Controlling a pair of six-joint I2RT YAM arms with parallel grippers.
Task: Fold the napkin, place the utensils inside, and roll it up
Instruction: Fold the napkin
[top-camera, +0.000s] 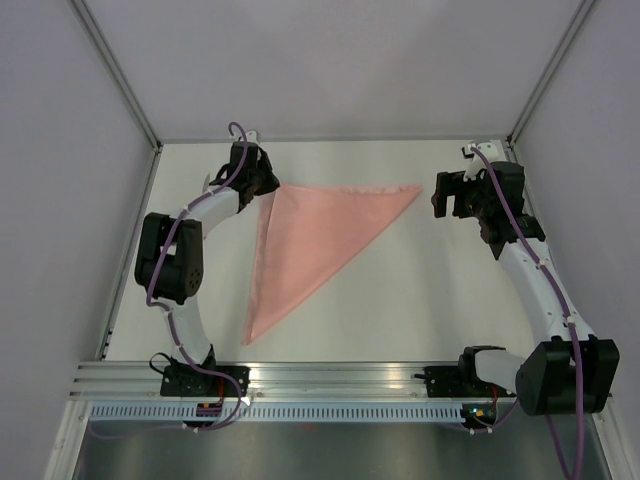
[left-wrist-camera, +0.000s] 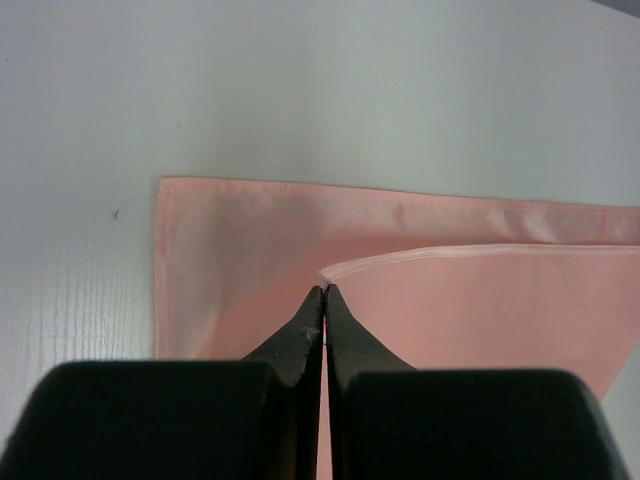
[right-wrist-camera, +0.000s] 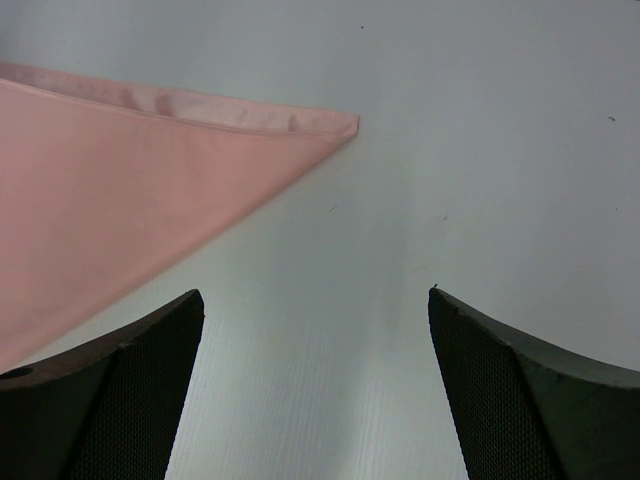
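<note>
The salmon-pink napkin (top-camera: 310, 235) lies folded into a triangle on the white table (top-camera: 420, 290), with one tip far right and one tip near the front. At its far-left corner, my left gripper (top-camera: 268, 187) is shut. In the left wrist view its tips (left-wrist-camera: 325, 290) pinch the corner of the napkin's upper layer (left-wrist-camera: 480, 300), which sits a little short of the lower layer's corner (left-wrist-camera: 200, 230). My right gripper (top-camera: 441, 195) stands open just right of the right tip (right-wrist-camera: 340, 124), nothing between its fingers (right-wrist-camera: 150, 360). The utensils are mostly hidden under my left arm.
Grey walls with metal posts close in the table at the left, back and right. An aluminium rail (top-camera: 330, 375) carrying both arm bases runs along the near edge.
</note>
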